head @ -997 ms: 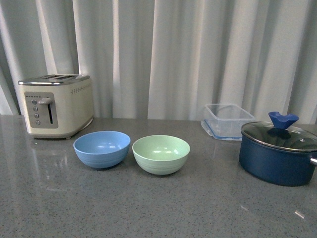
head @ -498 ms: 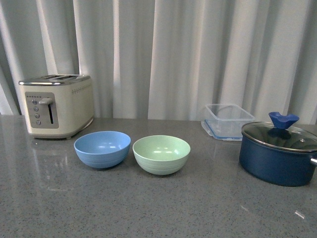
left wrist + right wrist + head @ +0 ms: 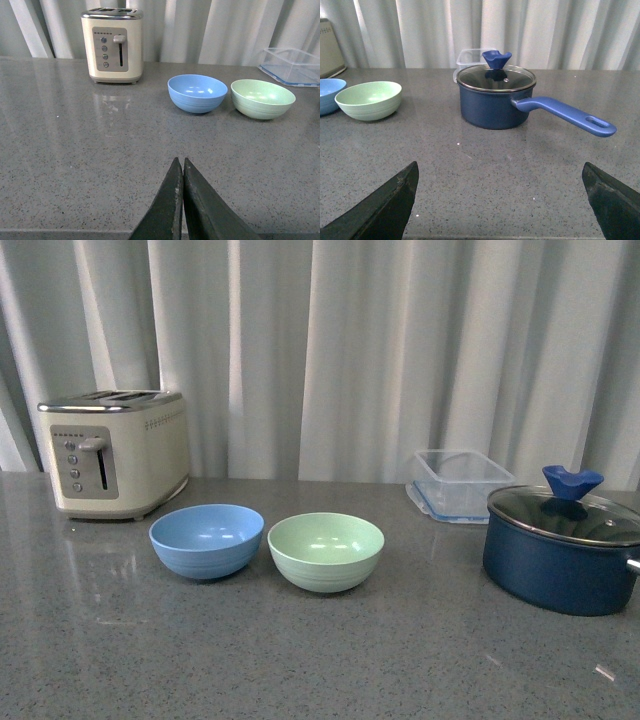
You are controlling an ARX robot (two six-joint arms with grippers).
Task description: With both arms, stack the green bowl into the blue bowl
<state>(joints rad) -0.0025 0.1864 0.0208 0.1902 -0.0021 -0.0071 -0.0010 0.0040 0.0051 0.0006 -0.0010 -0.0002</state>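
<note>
Grey speckled counter (image 3: 300, 670); nearest, left jaws pressed together on nothing, right jaws spread wide and empty. Farther in, blue bowl (image 3: 206, 539) and green bowl (image 3: 326, 550) upright side by side, just apart, green on the right; dark blue lidded pot (image 3: 562, 550) well off to their right. Beyond, cream toaster (image 3: 112, 452) and clear container (image 3: 458, 484)

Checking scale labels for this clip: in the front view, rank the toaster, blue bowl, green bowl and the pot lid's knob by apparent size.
1. The toaster, largest.
2. The blue bowl and green bowl: they look alike, so not ranked.
3. The knob on the pot lid, smallest.
</note>
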